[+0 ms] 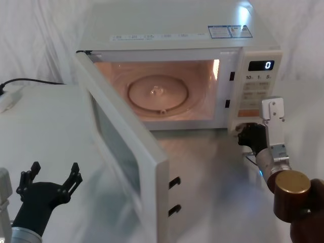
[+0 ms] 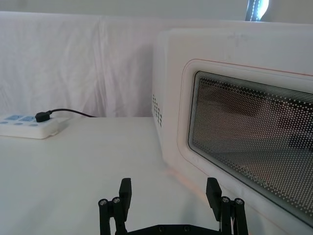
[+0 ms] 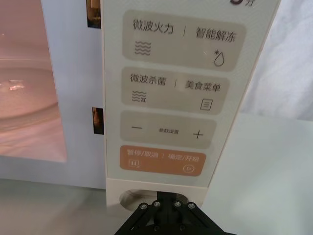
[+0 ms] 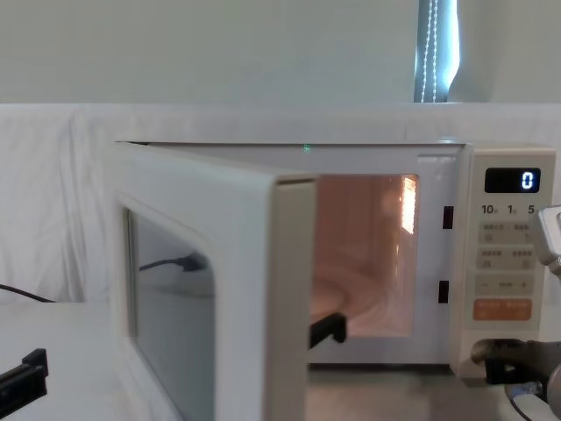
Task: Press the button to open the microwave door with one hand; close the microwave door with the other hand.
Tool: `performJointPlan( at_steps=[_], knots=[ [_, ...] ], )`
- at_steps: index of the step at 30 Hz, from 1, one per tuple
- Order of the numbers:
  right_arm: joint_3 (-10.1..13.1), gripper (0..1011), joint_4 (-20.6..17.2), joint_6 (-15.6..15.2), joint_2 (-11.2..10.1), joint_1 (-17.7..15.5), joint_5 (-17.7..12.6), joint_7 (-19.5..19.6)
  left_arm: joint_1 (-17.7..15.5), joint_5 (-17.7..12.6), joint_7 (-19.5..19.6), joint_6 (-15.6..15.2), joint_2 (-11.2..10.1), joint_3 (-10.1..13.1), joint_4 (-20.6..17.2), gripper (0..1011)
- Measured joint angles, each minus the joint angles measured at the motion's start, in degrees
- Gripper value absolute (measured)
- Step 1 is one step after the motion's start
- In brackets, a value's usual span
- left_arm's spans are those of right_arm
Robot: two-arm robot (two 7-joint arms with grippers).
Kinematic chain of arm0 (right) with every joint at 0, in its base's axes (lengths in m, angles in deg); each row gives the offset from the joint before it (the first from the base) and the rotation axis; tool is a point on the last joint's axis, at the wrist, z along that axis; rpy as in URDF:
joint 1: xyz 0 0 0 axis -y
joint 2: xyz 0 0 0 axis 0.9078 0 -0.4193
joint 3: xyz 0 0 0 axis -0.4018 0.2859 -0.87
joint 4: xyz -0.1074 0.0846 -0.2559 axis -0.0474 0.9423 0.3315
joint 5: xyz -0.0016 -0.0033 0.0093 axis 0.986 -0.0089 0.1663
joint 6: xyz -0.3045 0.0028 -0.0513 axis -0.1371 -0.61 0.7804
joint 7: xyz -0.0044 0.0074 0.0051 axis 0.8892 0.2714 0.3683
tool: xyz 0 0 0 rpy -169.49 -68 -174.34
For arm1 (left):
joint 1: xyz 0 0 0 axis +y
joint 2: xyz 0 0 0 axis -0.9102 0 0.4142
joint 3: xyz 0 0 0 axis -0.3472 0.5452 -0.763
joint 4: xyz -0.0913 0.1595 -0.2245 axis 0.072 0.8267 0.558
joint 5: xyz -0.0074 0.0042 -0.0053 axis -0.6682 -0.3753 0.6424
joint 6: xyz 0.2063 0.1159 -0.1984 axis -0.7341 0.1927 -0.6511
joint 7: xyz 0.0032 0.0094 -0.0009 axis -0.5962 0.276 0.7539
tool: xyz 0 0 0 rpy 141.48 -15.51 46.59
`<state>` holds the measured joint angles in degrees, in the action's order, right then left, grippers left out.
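Door [image 1: 126, 147]: swung wide open from the microwave [image 1: 202, 45], lit cavity exposed.
Button [image 3: 128, 199]: at the panel's foot, under the orange key [image 3: 163, 161].
Right gripper [image 1: 249, 135]: pressed against the button; finger state cannot be told.
Left gripper [image 1: 53, 178]: fingers spread, held near the door's outer face.
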<state>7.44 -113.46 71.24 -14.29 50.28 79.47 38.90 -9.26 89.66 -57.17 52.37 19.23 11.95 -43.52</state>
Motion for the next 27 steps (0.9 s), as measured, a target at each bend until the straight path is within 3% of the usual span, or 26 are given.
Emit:
performJointPlan(
  at_steps=[22, 27],
  knots=[
    [-0.27, 0, -4.37, -4.02, -1.33, -2.22, -0.90, -2.60, 0.00, 0.00, 0.00, 0.00, 0.00, 0.00, 0.00, 1001],
    [-0.41, 0, -6.86, -5.23, -1.81, -3.80, -1.03, -3.13, 0.00, 0.00, 0.00, 0.00, 0.00, 0.00, 0.00, 1001]
  ],
)
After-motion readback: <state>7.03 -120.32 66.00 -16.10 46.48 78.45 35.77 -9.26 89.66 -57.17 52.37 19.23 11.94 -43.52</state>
